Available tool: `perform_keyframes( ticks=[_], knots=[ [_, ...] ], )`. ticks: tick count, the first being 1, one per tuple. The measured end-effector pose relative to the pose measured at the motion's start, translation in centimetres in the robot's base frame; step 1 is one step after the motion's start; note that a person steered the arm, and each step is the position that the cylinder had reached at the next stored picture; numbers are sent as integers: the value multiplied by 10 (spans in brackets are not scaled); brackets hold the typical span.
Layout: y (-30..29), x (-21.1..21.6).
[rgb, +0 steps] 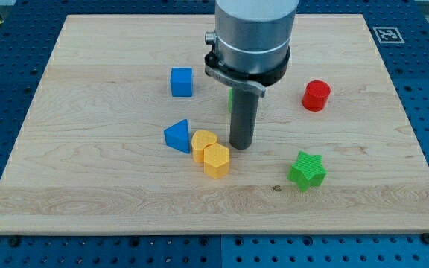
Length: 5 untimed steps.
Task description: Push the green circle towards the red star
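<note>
My tip, a bare rod gripping nothing, was set centrally, bottom-edge side of the half-hidden green circle; approach was judged pending, red star unseen.

pale wooden bench | blue cube | blue triangle | two yellow-orange blocks | red cylinder | green star | dark rod

green block mostly hidden behind rod, shape unclear, arm top cut off

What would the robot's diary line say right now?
my tip: right of yellow blocks | green block: mostly hidden behind rod | red cylinder: untouched
</note>
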<state>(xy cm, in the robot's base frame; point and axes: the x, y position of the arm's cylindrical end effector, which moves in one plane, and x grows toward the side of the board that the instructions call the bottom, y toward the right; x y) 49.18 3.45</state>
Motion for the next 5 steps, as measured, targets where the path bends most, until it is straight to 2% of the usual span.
perform_keyframes(
  ticks=[2,4,5],
  knots=[
    [1,-37],
    [1,-44],
    [1,-65]
  ],
)
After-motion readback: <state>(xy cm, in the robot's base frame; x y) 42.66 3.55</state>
